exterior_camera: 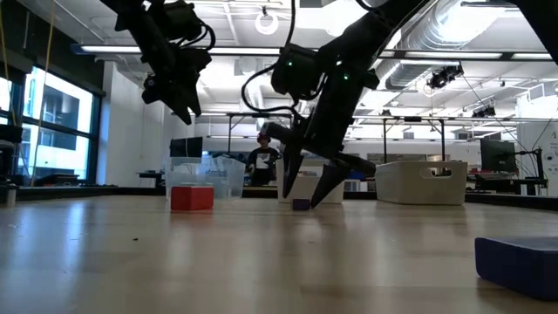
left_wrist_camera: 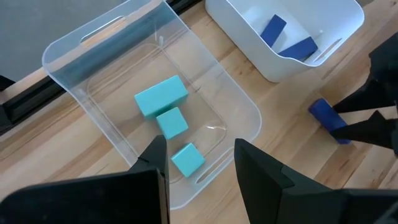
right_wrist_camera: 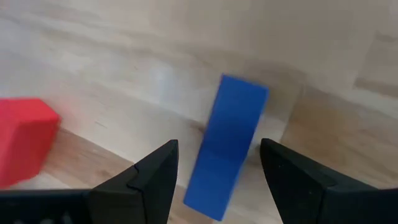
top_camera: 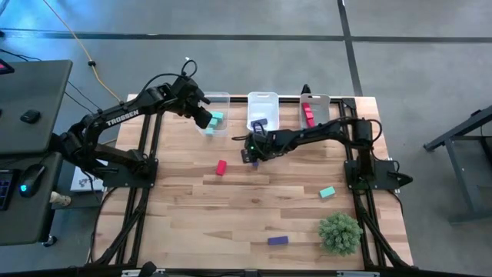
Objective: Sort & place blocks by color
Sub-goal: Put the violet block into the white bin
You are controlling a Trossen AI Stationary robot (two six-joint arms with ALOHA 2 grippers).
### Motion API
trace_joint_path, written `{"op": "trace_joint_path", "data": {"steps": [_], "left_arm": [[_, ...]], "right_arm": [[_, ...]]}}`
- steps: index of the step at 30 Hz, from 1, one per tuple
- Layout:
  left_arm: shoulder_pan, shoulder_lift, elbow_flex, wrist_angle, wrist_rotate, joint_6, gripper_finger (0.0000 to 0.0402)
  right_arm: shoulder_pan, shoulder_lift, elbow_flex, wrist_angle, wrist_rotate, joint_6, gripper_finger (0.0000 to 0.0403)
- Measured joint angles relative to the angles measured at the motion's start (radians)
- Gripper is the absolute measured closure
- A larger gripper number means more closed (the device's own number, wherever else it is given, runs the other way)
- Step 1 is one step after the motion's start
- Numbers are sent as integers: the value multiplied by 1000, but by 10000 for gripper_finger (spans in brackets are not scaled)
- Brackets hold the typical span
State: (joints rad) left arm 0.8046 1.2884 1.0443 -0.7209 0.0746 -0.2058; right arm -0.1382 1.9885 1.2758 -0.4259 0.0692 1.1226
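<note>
L hand (left_wrist_camera: 200, 163) open over clear bin (left_wrist_camera: 74, 50) w/ 3 teal blocks (left_wrist_camera: 160, 96); white bin (left_wrist_camera: 261, 59) at 1 o'clock, 2 blue blocks (left_wrist_camera: 272, 28).

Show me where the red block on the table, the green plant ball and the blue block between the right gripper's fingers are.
red block (top_camera: 221, 167), high view, on its top face.
green plant ball (top_camera: 340, 233), high view, at its fuzzy middle.
blue block (right_wrist_camera: 229, 140), right wrist view, on its long face.

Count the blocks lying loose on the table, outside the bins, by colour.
Red block: 1
Teal block: 1
Purple blocks: 2, one by the plant ball, one between the fingers of the open right gripper
Total: 4
</note>
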Motion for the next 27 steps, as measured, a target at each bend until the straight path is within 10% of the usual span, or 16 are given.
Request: {"op": "trace_joint_path", "data": {"steps": [27], "left_arm": [[0,0,0,0,1,88,302]], "right_arm": [[1,25,4,-90,24,31,268]]}}
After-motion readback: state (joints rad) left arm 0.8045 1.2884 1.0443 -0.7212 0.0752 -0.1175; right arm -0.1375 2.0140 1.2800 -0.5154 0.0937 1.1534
